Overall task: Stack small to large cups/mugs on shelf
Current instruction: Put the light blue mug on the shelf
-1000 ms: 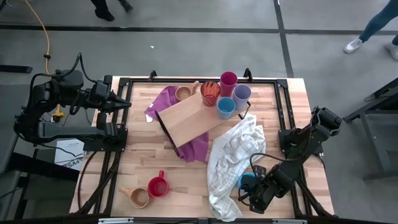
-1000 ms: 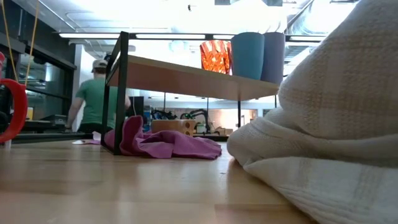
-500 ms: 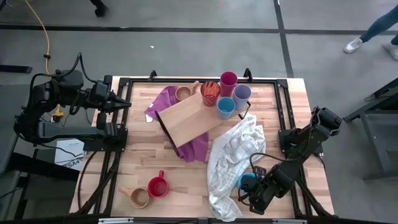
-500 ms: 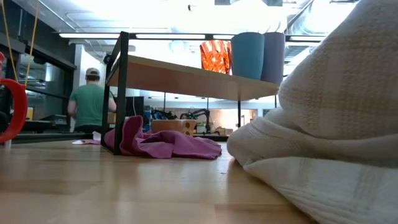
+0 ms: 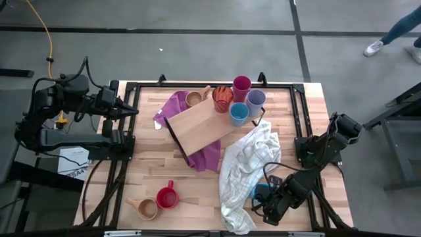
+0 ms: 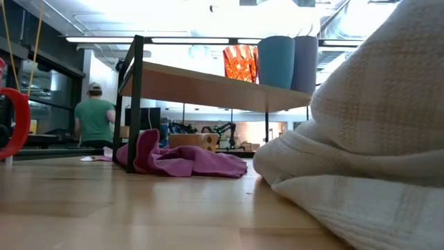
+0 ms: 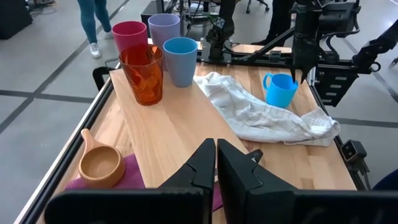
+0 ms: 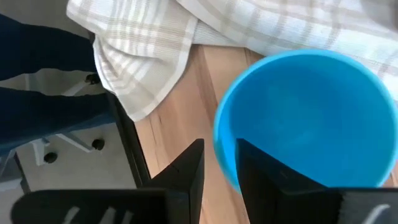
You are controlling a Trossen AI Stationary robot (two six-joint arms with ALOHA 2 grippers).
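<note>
Almost nothing changes across the last second. Both arms, every cup and both cloths hold their positions in the high view; the only movement is a person in green in the room behind, who walks farther off in the low view.

The right gripper (image 5: 264, 199) stays low at the near right of the surface (image 5: 151, 168), just beside the towel (image 5: 247, 164). In the right wrist view its fingers (image 8: 186, 171) stand narrowly apart, straddling the rim of the blue mug (image 8: 305, 118): one finger outside the wall, the other at or just inside it. They do not yet look fully closed on the rim. The static pose suggests the grasp is being set, not that a lift has begun.

The left gripper (image 5: 131, 110) waits at the far left edge of the surface, fingers closed together and empty, as the left wrist view shows.

The shelf (image 5: 197, 124) stands tilted across the middle of the surface, over the purple cloth (image 5: 172, 105). An orange tumbler (image 5: 222, 97), a magenta cup (image 5: 241, 86), a lavender cup (image 5: 255, 100) and a blue cup (image 5: 239, 113) stand clustered on its far end, upright and unnested. A tan mug (image 5: 193, 99) sits beside the shelf on the cloth. A red mug (image 5: 166, 197) and a second tan mug (image 5: 145, 209) remain at the near left.

Judgement: stacking is not started, and most of the task remains.
</note>
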